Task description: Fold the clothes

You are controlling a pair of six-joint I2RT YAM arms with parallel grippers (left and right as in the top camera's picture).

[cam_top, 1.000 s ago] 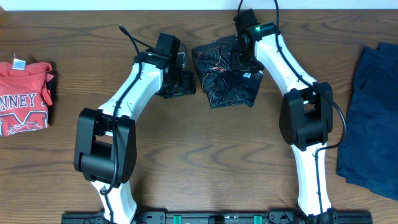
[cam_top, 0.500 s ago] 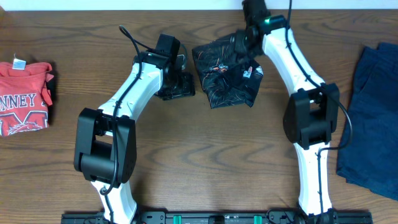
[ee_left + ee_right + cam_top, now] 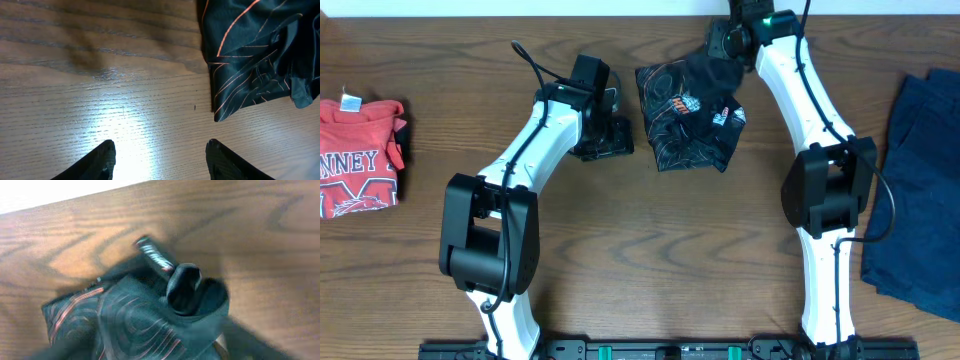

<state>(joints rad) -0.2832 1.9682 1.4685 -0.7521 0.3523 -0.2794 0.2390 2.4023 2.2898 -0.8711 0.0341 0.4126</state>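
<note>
Looking at the bench (image 3: 650,250) first: dark brown wood-grain top, with the jersey (image 3: 685,110) at its far middle. Matte from overhead. The left wrist view shows a bright glare patch on the grain just short of the jersey. A pale wall (image 3: 40,192) runs along the bench's far edge, right behind the jersey. Nothing else of the room shows.

The jersey lies bunched, black with thin orange-red wavy lines and small coloured logos facing up. Its far edge is rucked into a hump with a rolled fold, going by the right wrist view, which is blurred.

Left pincer (image 3: 160,155): just left of the jersey, fingers apart, nothing between them, bare wood beneath, clear of the cloth. A jersey corner sits just ahead of it.

Right pincer (image 3: 718,52): over the jersey's far right edge, at the hump. The fingers are blurred, but they are apart, not clamped on cloth.

Red shirt (image 3: 360,155): folded, white lettering up, far left of the jersey.

Navy cloth (image 3: 920,190): lying flat, far right of the jersey, running out of view.
</note>
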